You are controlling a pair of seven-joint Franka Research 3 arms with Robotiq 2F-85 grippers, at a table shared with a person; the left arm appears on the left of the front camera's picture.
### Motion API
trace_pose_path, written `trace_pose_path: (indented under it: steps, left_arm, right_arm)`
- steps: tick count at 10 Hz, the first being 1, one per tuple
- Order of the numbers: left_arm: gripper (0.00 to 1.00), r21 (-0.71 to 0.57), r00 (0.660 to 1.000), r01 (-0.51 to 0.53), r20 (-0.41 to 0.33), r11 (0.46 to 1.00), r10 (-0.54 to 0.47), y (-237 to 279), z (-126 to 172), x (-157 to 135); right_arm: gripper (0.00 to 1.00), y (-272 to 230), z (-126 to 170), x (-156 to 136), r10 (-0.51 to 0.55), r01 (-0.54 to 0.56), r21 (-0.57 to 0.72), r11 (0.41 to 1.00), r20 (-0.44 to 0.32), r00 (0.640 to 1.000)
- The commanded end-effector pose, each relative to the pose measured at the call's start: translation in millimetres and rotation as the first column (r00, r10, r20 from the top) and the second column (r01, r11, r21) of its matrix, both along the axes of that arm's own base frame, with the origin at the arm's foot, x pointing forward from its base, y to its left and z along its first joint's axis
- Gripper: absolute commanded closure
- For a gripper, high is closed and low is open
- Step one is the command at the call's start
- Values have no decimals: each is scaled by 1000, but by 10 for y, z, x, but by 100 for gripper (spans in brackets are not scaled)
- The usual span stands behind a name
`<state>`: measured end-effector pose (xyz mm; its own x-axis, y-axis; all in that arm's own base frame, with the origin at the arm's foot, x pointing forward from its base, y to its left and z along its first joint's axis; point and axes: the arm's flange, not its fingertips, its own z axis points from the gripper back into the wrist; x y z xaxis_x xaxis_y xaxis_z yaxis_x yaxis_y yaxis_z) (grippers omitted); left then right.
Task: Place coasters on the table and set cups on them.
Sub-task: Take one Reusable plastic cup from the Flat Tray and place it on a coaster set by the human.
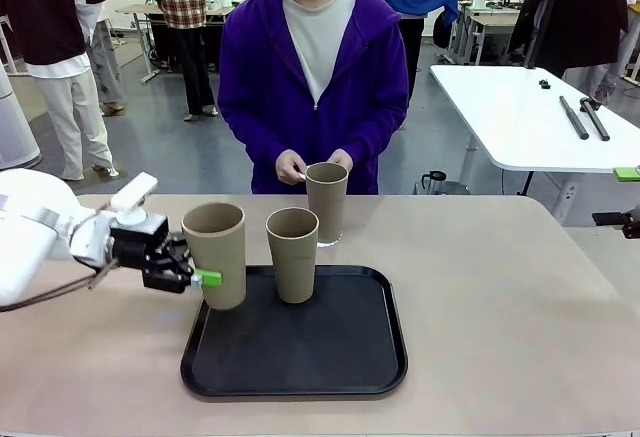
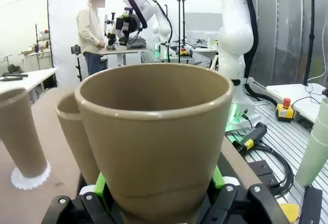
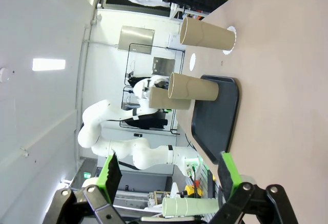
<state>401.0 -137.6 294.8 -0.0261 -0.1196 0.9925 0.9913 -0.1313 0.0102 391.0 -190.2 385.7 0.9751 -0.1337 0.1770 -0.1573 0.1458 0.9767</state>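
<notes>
Beige table carries a black tray. The left claw, arm reaching in low, is clamped round one cup at the tray's left edge. A second cup stands on the tray and a third cup on a coaster near the person. The next move is probably to set the held cup on a fresh coaster. The right claw gapes empty.

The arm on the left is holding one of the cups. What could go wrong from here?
1. The gripped cup in the left gripper is close beside the second cup on the tray; a sideways swing might knock it over.
2. The free coaster is thin paper, so the cup could land off-centre or shove it.
3. The person's hands sit right behind the far cup, near where the arm may reach.
</notes>
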Motion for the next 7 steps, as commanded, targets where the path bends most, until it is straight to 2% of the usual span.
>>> trace_pose_path:
  steps: [1,3,5,6,7]
  left_arm:
    - [100,85,992,-116,-35,990,119,-62,846,-144]
    - [100,80,990,-135,-24,988,137,-130,1343,-138]
    - [100,77,987,-154,-37,985,157,-204,1656,-89]
    - [100,78,993,-115,-14,990,117,-76,1496,-127]
    - [100,78,993,-115,-14,990,117,-76,1496,-127]
  right_arm:
    - [0,-7,2,8,2,-2,2,1000,1,1000]
    - [0,-7,2,8,2,-2,2,1000,1,1000]
    - [0,-7,2,8,2,-2,2,1000,1,1000]
    - [0,-7,2,8,2,-2,2,1000,1,1000]
    - [0,-7,2,8,2,-2,2,1000,1,1000]
